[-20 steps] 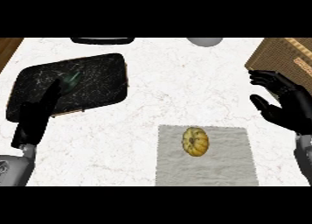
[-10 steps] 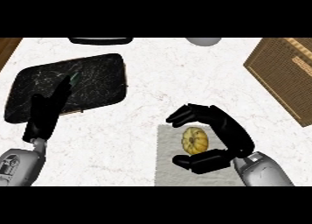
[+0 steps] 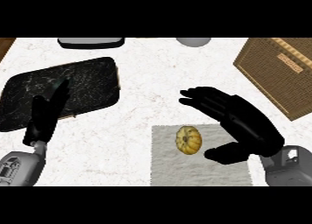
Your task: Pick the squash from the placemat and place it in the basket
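Yellow squash on placemat, not gripped. Right hand, spread wider than half-second ago, arches over squash; drawing back. Left hand flat, far left of squash. Basket beyond.

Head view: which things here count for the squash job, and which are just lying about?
For the job:
- squash
- placemat
- basket
- right hand, open beside the squash

Lying about:
- dark tray
- left hand, resting open over the tray
- grey objects at the far edge
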Controlling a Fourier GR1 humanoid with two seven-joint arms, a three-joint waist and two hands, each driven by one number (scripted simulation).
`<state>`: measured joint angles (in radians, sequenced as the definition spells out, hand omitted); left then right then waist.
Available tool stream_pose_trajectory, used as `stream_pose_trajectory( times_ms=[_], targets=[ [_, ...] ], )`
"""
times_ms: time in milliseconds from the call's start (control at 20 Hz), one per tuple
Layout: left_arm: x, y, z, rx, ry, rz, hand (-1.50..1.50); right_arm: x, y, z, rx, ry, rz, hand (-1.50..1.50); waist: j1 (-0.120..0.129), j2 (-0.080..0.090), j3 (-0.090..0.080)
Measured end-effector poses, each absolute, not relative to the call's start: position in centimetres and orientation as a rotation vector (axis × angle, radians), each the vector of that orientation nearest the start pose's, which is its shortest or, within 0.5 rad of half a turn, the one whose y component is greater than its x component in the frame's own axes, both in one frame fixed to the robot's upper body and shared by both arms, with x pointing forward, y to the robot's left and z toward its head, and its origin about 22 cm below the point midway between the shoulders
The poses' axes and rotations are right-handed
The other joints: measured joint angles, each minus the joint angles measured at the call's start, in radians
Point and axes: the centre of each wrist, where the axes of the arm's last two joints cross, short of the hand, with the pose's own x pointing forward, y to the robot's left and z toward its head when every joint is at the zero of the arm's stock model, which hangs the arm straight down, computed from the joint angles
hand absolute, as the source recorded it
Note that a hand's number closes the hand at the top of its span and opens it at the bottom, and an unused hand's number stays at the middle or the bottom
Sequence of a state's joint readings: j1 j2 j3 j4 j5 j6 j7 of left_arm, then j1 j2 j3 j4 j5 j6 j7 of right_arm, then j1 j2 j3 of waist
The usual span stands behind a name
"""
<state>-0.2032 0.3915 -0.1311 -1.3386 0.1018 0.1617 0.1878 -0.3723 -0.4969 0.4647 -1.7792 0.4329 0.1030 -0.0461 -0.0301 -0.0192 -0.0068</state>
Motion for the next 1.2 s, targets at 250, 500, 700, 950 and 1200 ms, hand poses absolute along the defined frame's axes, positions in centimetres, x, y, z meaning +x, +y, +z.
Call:
stream_pose_trajectory(
  times_ms=[250, 500, 700, 950, 1200],
  targets=[
    [28.9, 28.8, 2.0, 0.294, -1.333, -0.197, 0.00, 26.1, -18.9, 16.2, -0.413, -1.627, 1.625, -1.50, 0.002, 0.000, 0.000],
    [28.9, 28.4, 1.6, 0.288, -1.341, -0.189, 0.00, 24.1, -18.2, 19.1, -0.370, -1.410, 1.763, -1.50, 0.009, 0.008, 0.002],
    [29.3, 28.4, 2.2, 0.284, -1.344, -0.200, 0.00, 23.3, -17.2, 21.5, -0.356, -1.323, 1.786, -1.50, 0.020, 0.012, 0.004],
    [29.5, 28.3, 2.1, 0.277, -1.350, -0.206, 0.00, 22.1, -17.2, 21.9, -0.361, -1.327, 1.726, -1.50, 0.025, 0.016, 0.006],
    [29.5, 28.1, 2.3, 0.271, -1.351, -0.212, 0.00, 22.2, -17.1, 21.5, -0.422, -1.364, 1.677, -1.50, 0.030, 0.018, 0.007]
  ],
)
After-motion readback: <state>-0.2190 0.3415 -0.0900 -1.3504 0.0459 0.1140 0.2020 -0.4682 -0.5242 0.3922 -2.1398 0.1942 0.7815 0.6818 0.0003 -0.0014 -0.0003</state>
